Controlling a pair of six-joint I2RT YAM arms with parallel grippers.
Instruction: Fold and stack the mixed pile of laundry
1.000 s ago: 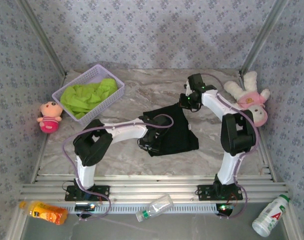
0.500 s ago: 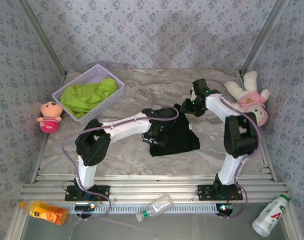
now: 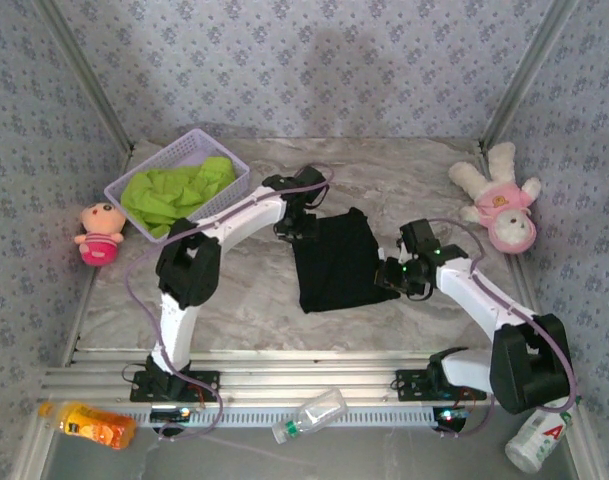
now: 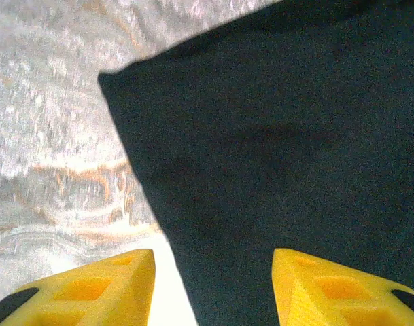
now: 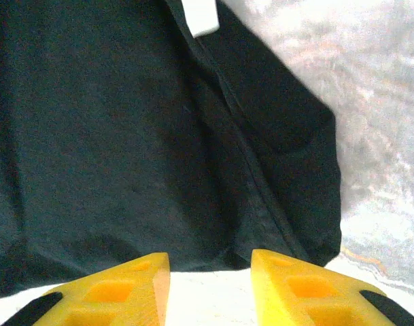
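The black T-shirt lies folded into a flat rectangle in the middle of the marble table. My left gripper hovers at its far left corner, fingers apart; in the left wrist view the left gripper stands open over the black cloth, holding nothing. My right gripper is at the shirt's right edge; in the right wrist view the right gripper is open just short of the black shirt's hem, by a white tag. The lime-green T-shirt lies crumpled in the basket.
A lavender basket stands at the back left. A pink doll sits at the left edge and a pink plush at the right. An orange bottle, a clear bottle and a white bottle lie below the front rail.
Both grippers let go of the black shirt. The left arm swung from the shirt's left side to its far left corner. The right arm came from the far right corner down to the right edge.
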